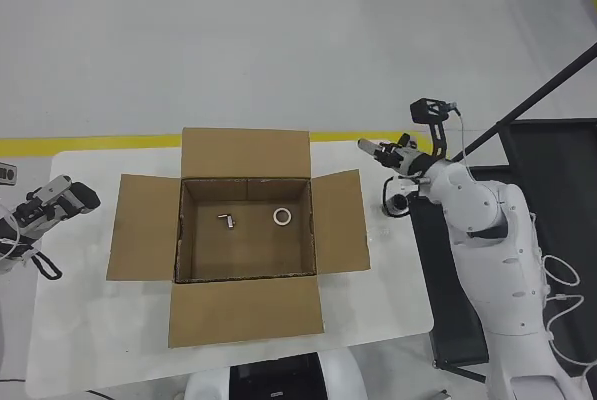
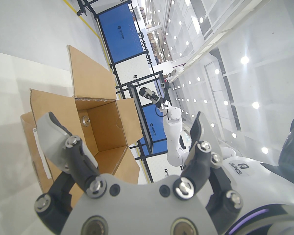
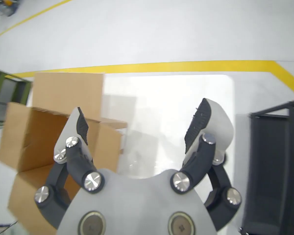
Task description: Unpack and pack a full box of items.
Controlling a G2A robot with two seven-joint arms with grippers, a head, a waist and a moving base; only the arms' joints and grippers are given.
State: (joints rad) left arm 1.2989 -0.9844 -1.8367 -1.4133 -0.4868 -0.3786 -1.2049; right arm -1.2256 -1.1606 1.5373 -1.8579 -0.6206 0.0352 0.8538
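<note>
An open cardboard box (image 1: 246,230) stands in the middle of the white table (image 1: 393,295) with all its flaps spread out. On its floor lie a small metal angle piece (image 1: 228,218) and a pale ring (image 1: 281,216); the ring (image 2: 84,121) also shows in the left wrist view. My left gripper (image 1: 83,197) hovers off the table's left edge, pointing toward the box (image 2: 100,125). It is open (image 2: 123,118) and holds nothing. My right gripper (image 1: 370,148) hangs over the table's far right corner, beside the box (image 3: 36,135), open (image 3: 142,110) and empty.
A black frame cart (image 1: 558,150) stands close to the table's right side, near the right arm (image 3: 272,162). A yellow floor line (image 1: 78,142) runs behind the table. Bare tabletop lies to the left and right of the box.
</note>
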